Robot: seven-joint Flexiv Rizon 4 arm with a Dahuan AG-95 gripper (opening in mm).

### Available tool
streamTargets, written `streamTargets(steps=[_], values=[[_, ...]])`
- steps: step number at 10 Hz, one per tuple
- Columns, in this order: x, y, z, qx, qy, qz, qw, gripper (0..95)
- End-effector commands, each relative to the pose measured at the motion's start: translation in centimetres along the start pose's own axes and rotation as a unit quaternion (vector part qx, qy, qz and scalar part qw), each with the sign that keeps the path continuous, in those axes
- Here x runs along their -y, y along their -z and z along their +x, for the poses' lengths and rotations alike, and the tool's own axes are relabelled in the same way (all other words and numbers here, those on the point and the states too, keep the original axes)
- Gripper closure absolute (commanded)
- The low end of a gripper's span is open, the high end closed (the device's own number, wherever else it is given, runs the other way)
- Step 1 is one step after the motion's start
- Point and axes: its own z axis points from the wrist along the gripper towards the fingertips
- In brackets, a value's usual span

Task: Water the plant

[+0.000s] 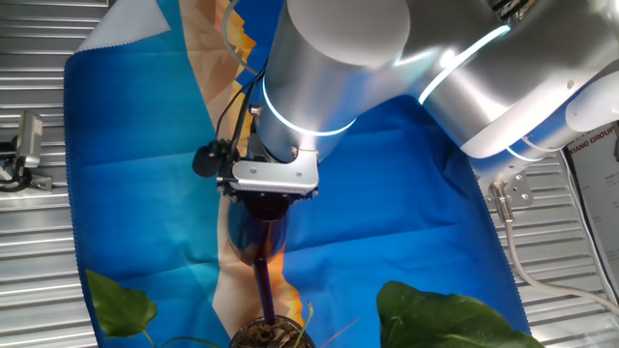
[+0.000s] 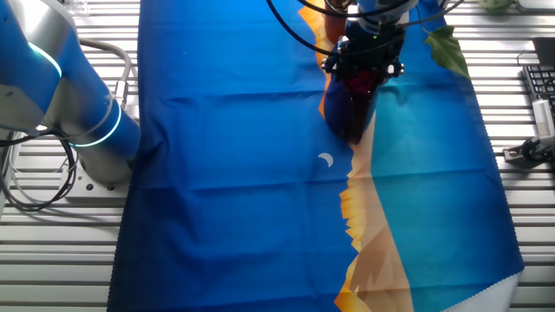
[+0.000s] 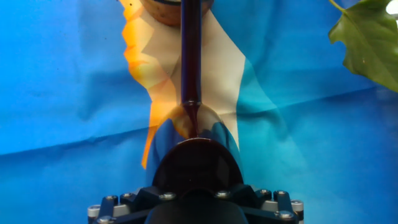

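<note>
The gripper (image 1: 259,205) is clamped on a dark red watering can (image 1: 257,237), its long spout (image 3: 189,56) reaching out over the pot (image 1: 271,335) of the plant (image 1: 440,314). The pot sits on the orange band of a blue cloth (image 2: 234,173) covering the table. One green leaf (image 3: 367,40) hangs beside the spout; another leaf (image 1: 118,304) lies on the pot's other side.
</note>
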Motion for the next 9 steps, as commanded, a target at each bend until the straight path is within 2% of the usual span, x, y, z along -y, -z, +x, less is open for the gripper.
streamTargets(steps=[1, 9], values=[[-0.1, 0.3, 0.0, 0.001, -0.004, -0.001, 1.0, 95.0], [-0.5, 1.3, 0.3, 0.001, -0.005, -0.003, 1.0, 95.0]])
